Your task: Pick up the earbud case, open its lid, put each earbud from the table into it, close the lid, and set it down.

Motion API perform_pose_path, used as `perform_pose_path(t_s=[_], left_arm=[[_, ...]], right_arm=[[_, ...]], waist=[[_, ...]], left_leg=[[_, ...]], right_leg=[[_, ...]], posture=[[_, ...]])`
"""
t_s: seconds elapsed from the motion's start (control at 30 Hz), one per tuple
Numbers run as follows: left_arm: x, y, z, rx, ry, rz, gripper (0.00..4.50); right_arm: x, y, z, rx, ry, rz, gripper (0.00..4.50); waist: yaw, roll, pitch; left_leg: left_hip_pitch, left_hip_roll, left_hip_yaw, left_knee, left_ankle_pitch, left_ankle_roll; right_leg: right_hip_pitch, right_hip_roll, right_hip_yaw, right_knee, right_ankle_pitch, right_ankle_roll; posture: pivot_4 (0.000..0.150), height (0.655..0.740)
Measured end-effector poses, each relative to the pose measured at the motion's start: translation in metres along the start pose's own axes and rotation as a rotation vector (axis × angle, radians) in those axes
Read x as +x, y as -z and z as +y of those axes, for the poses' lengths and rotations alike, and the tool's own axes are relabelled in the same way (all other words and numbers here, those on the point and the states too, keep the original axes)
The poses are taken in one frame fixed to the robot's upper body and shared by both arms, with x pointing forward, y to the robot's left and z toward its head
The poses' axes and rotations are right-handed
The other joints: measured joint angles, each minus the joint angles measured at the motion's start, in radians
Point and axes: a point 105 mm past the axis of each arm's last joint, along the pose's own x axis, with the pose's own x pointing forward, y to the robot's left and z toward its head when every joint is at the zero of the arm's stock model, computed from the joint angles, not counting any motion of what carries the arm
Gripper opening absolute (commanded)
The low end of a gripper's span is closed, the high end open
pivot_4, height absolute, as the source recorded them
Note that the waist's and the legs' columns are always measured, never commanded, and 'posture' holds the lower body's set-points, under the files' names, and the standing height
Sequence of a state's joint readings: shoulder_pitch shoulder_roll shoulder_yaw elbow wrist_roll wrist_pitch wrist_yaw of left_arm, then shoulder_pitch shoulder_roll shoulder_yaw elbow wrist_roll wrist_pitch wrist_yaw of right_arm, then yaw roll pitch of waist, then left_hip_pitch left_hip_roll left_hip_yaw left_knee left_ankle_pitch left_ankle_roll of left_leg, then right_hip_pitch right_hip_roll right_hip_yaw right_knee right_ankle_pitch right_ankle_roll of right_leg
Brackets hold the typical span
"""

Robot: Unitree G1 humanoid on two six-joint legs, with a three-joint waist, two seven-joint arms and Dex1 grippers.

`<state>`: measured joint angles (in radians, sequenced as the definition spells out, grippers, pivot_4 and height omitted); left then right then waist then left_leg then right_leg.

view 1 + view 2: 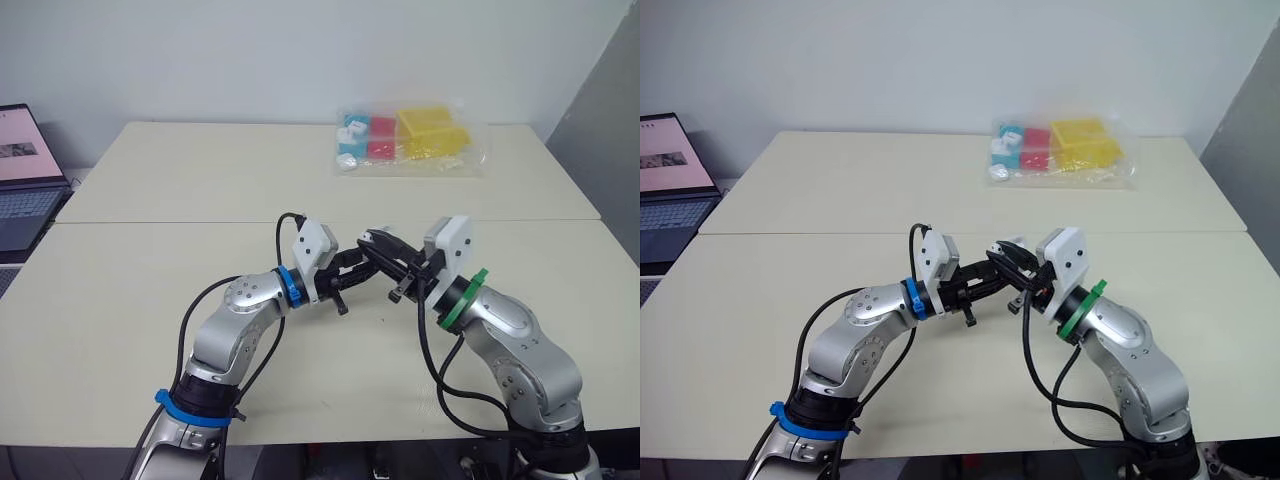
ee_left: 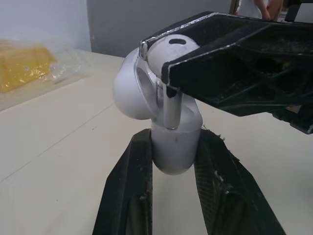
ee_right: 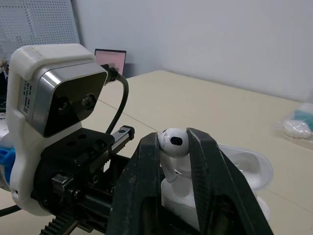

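At the left edge we see an open laptop (image 1: 22,190). At upper right, a clear plastic bag (image 1: 412,141) of coloured blocks lies on the beige table (image 1: 180,180).

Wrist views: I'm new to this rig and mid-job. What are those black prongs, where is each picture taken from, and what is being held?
The two wide pictures come from a camera on the robot's head, looking down over its arms. The two close-ups come from cameras on the wrists; the black prongs are each arm's tool. The left tool holds the white earbud case, lid open. The right tool pinches an earbud, its stem at the case's opening. Far across the table lies a bag of coloured items.
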<state>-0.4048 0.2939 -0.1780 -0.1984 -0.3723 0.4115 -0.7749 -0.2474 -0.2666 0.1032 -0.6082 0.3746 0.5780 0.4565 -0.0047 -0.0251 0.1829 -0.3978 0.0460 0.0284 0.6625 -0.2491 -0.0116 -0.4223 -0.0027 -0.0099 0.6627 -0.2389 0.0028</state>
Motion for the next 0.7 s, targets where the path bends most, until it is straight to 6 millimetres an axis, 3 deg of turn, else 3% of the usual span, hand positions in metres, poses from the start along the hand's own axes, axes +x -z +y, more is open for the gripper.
perform_pose_path(t_s=[0.7], left_arm=[[0.0,0.002,-0.001,-0.017,0.006,0.016,0.81]], right_arm=[[-0.007,0.011,-0.002,-0.024,-0.001,0.028,0.43]], waist=[[0.0,0.0,0.0]], left_leg=[[0.0,0.0,0.0,0.0,0.0,0.0]], right_leg=[[0.0,0.0,0.0,0.0,0.0,0.0]], posture=[[0.15,0.74]])
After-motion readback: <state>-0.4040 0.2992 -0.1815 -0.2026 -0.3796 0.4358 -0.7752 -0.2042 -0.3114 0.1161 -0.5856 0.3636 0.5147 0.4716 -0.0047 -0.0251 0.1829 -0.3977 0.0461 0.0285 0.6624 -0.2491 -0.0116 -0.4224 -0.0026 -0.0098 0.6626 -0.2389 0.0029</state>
